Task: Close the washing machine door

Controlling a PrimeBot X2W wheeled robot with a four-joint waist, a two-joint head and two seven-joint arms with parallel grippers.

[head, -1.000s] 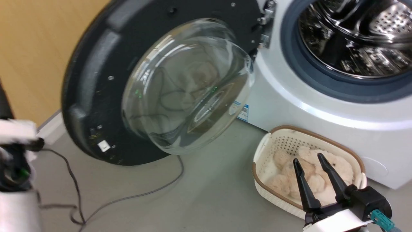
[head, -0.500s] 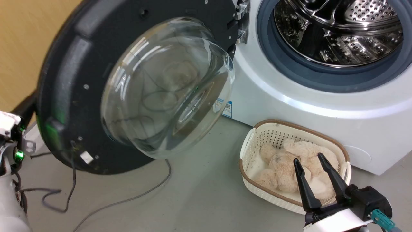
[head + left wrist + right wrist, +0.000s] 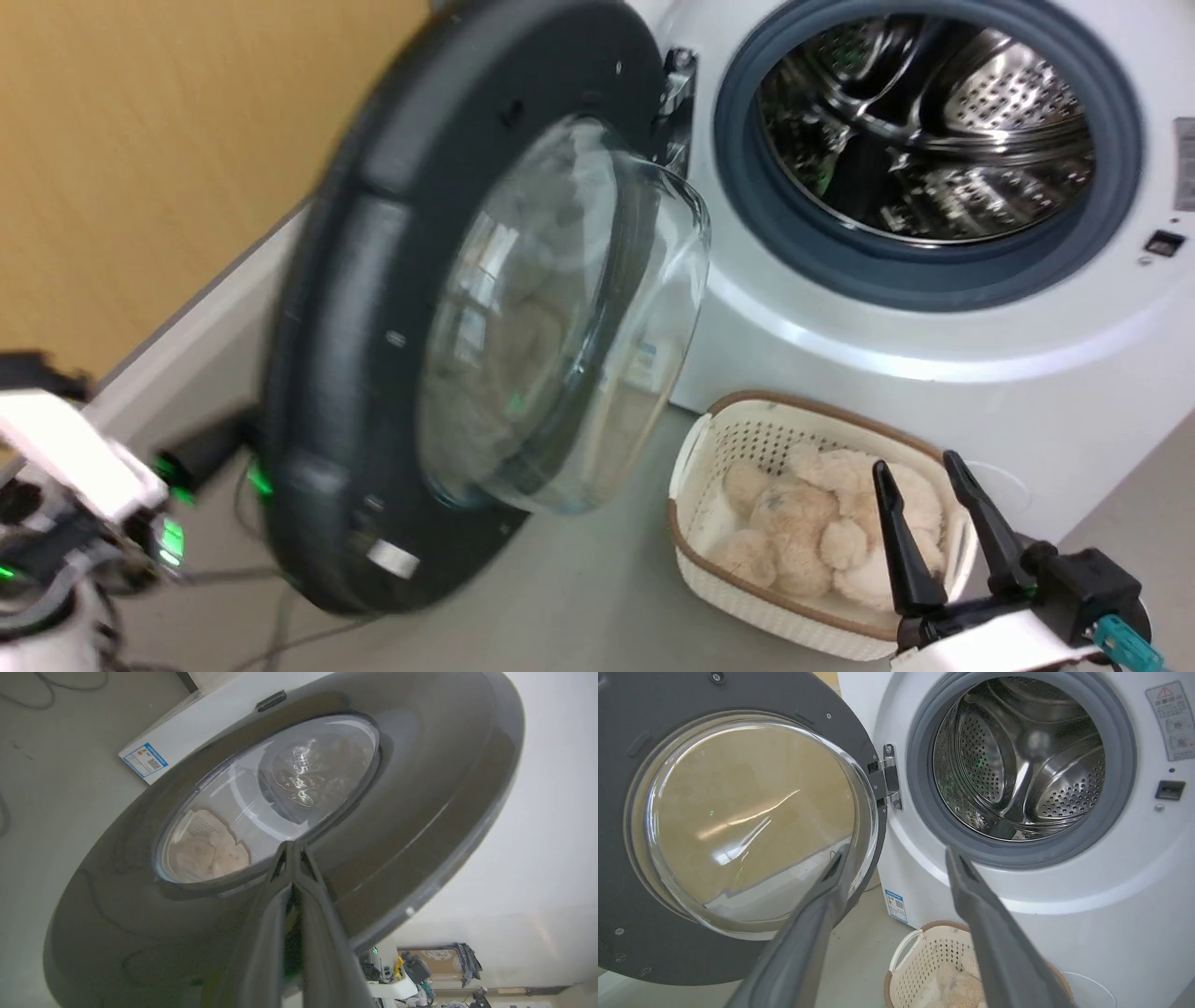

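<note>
The washing machine door [image 3: 373, 308], a black disc with a bulging glass bowl [image 3: 569, 317], stands partly swung out on its hinge [image 3: 677, 79] at the left of the white washing machine [image 3: 840, 373]. The steel drum [image 3: 924, 131] is uncovered inside its blue-grey gasket. In the left wrist view my left gripper [image 3: 293, 845] is shut, empty, its tips against the door's outer face [image 3: 420, 788]. My right gripper [image 3: 917, 464] is open at the lower right, over the basket, apart from the door. In the right wrist view its fingers [image 3: 896, 854] frame the hinge side of the door [image 3: 752, 690].
A cream basket [image 3: 747, 597] holding a plush toy [image 3: 812, 532] sits on the grey floor just before the machine, to the right of the door. A grey cable [image 3: 280, 644] lies on the floor at the lower left. A wooden wall [image 3: 140, 140] stands behind the door.
The head camera has shifted. The door has swung toward the machine and now shows more edge-on. My left arm has followed behind it; my right gripper keeps its place, open.
</note>
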